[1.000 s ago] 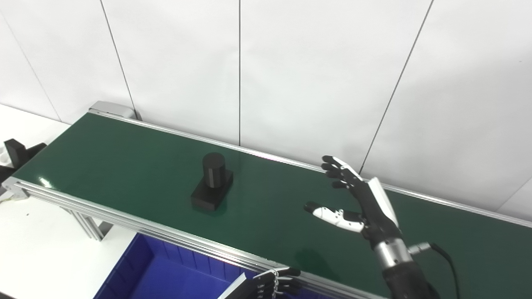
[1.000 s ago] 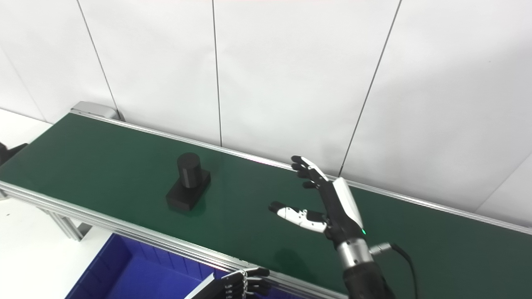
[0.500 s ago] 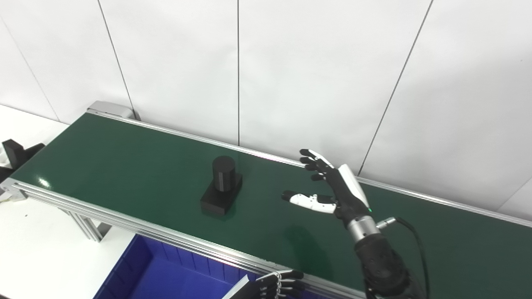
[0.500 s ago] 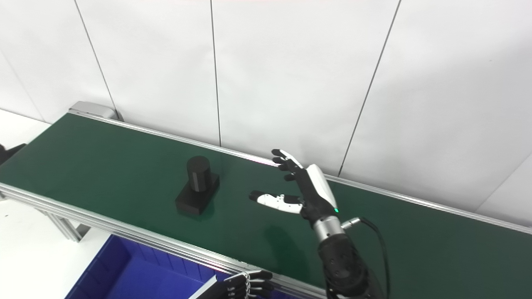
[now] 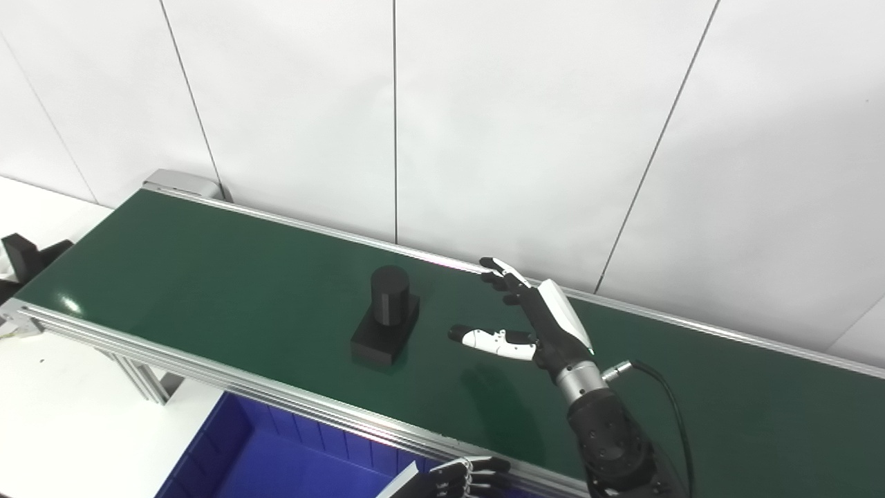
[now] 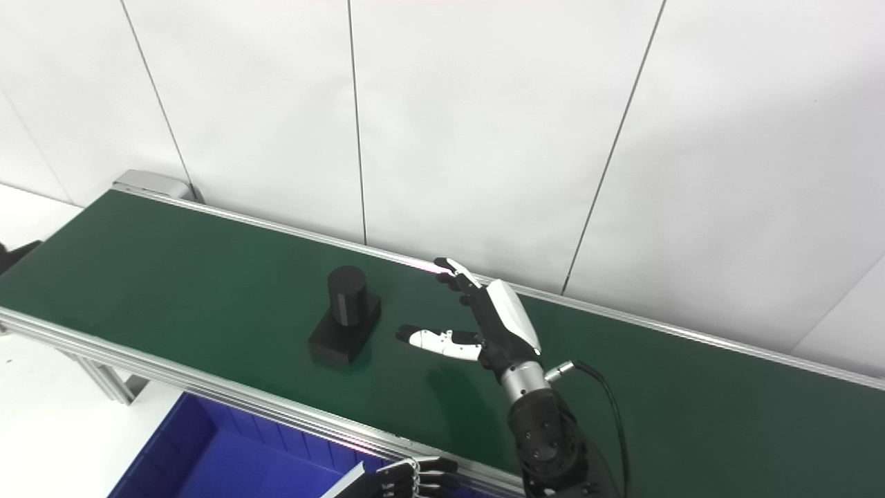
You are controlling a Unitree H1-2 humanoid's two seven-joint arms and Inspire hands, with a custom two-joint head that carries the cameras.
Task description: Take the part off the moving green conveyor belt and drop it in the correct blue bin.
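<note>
Here the green conveyor belt (image 5: 207,277) runs diagonally from upper left to lower right. Below its near rail, at bottom left, sits the blue bin (image 5: 276,463). The right hand (image 5: 536,321) hovers over mid-belt, spread wide and empty, thumb toward the black part (image 5: 386,318) just left of it. The left hand (image 5: 456,477), bottom centre, has curled fingers; its grip cannot be told.

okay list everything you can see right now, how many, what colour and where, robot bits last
Part: one, black, cylinder on a block, mid belt.
Conveyor belt: one, green with silver rails, running left to right before the wall.
Bin: one, blue, below the belt's near rail.
Wall: white panels, behind the belt.
Dark object: black, far left edge, unclear.
Right robot hand: one, black and white, open, over the belt, right of the part.
Left robot hand: one, black, bottom edge, fingers curled.
</note>
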